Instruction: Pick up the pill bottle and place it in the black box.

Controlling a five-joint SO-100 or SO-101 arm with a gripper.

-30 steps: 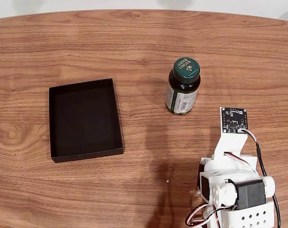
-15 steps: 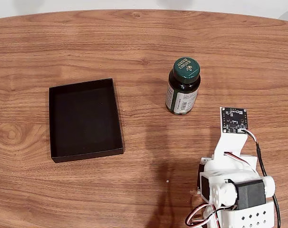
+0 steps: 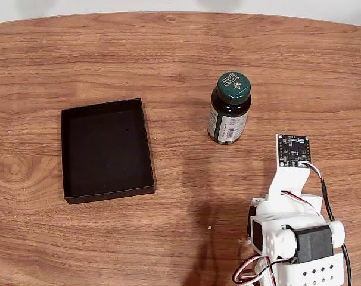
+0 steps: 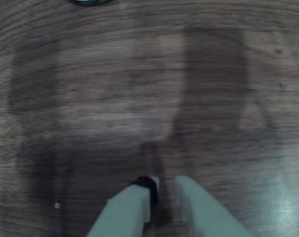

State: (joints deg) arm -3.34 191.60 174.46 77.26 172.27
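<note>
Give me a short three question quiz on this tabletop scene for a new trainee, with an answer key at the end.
1. True or false: the pill bottle stands upright on the table, outside the black box.
2. In the fixed view, on which side of the bottle is the box: A left, B right, C directly behind?
3. In the wrist view, what is the gripper holding?

Key
1. True; it stands cap up on bare wood.
2. A.
3. Nothing; its fingertips sit close together over bare wood, with the bottle's base barely showing at the top edge.
</note>
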